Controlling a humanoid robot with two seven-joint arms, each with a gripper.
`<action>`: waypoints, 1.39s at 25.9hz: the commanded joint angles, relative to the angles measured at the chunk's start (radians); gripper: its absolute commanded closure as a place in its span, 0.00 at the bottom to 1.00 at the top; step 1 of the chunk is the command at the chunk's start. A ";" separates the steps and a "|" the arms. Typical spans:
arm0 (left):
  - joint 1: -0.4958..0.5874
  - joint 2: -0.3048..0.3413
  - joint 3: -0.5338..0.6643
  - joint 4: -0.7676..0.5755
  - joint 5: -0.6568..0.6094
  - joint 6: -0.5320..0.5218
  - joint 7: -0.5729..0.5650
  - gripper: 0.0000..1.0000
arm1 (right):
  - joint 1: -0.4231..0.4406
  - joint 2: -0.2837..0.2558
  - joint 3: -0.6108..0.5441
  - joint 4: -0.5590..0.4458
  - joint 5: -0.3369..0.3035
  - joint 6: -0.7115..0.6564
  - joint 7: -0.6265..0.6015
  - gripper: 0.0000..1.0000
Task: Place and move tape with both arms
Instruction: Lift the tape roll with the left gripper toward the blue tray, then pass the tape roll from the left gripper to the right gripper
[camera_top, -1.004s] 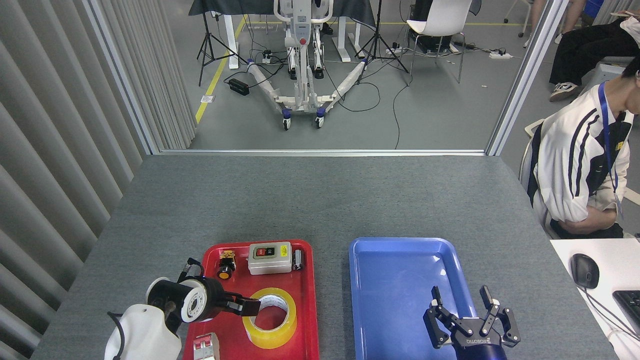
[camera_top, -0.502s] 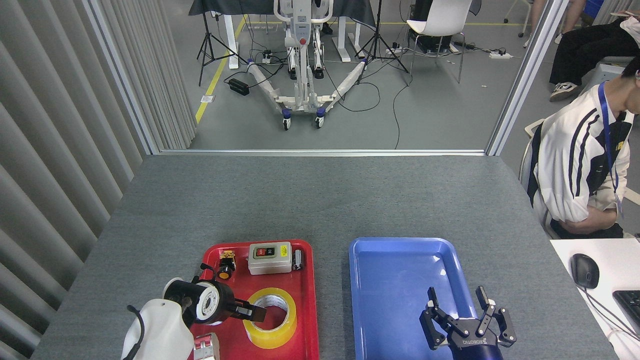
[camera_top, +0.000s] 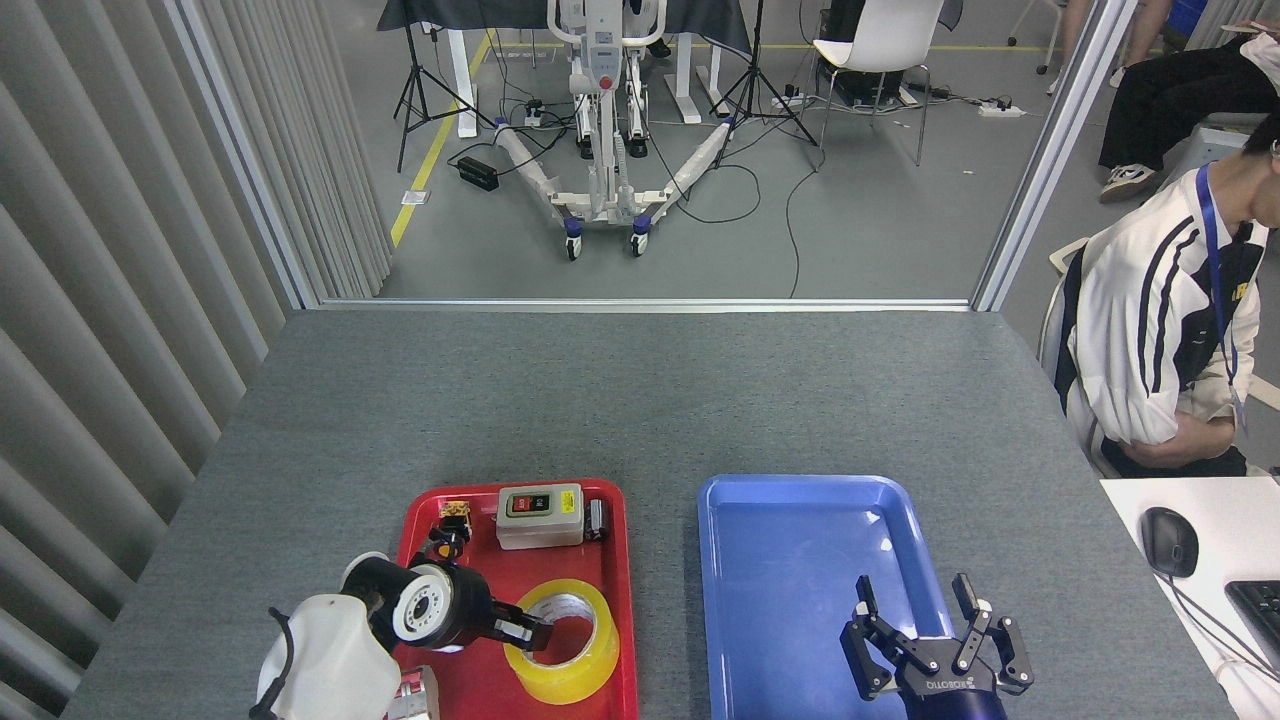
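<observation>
Left gripper (camera_top: 532, 632) clamped on tape (camera_top: 562, 642) rim in red tray (camera_top: 610, 500), right gripper (camera_top: 935, 632) spread open above blue tray (camera_top: 780, 520)

We see a grey floor (camera_top: 880, 230) strewn with cables, ribbed grey wall (camera_top: 120, 300) leftward, a white chair (camera_top: 880, 45) beyond.
</observation>
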 joint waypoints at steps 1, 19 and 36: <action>-0.024 -0.011 0.058 -0.011 0.188 -0.196 0.030 1.00 | 0.000 0.000 0.000 0.000 0.000 0.002 0.000 0.00; 0.140 -0.232 0.253 -0.009 0.303 -0.456 0.361 1.00 | 0.087 -0.051 -0.085 -0.147 0.044 -0.737 -0.154 0.00; 0.200 -0.239 0.145 -0.089 0.309 -0.456 0.373 1.00 | 0.071 0.015 0.001 -0.104 0.060 -0.779 -0.129 0.00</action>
